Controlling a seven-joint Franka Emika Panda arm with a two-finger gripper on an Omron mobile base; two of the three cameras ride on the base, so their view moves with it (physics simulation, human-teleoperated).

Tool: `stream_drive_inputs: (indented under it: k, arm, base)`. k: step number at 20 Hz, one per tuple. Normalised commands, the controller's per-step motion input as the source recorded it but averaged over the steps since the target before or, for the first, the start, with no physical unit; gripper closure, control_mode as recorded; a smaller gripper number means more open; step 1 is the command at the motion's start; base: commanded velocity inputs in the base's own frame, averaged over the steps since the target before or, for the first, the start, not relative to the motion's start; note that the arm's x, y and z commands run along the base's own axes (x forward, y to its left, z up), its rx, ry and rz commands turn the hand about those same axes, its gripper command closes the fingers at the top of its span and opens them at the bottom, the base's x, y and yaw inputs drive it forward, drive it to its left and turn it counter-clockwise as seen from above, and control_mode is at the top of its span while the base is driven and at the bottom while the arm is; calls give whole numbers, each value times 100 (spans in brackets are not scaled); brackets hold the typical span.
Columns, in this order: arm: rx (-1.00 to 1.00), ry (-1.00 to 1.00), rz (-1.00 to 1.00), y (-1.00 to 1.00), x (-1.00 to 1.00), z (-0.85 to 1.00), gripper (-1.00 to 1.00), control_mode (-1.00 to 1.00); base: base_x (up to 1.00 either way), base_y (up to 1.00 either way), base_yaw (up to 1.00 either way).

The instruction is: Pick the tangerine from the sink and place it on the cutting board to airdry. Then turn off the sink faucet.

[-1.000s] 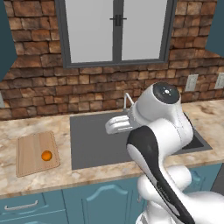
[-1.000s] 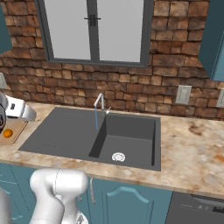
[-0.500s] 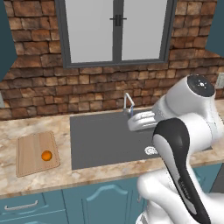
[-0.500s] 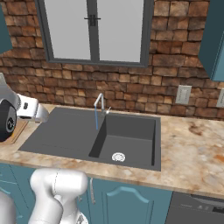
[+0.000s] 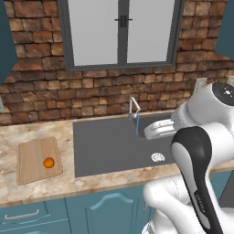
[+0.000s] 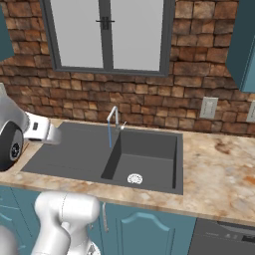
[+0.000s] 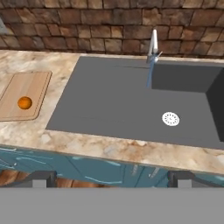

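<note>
We see the tangerine [image 5: 48, 162] lying on the board [image 5: 39, 159], a little forward of its middle, with the board flat on the worktop [image 5: 27, 192] well to the left of our pincer [image 7: 112, 177]. The sink [image 5: 109, 146] lies between them, ahead of the pincer and below it, its white drain [image 7: 170, 118] ahead to the right. The faucet [image 7: 153, 43] stands at the sink's far rim, beyond the pincer, with a thin blue stream [image 7: 149, 76] running down from its spout. Our pincer's fingers [image 7: 40, 178] stand wide apart and hold nothing.
</note>
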Motion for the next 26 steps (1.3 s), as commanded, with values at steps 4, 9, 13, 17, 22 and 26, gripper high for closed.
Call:
stream_drive_inputs:
  k: [4, 9, 13, 17, 22, 26]
  arm:
    - [0, 0, 2, -46, 0, 0, -100, -100]
    - [-2, -3, 8, -33, 0, 0, -100, -100]
    - [-5, -8, 5, -29, 0, 0, -100, -100]
    - [-2, -10, 0, -30, 0, -3, -100, -100]
    - [-3, -11, 0, -35, 1, -4, -100, -100]
    - [-1, -10, 0, -37, 5, -5, -100, -100]
  base:
    - [0, 0, 0]
    - [0, 0, 0]
    - [0, 0, 0]
    - [0, 0, 0]
    - [0, 0, 0]
    - [0, 0, 0]
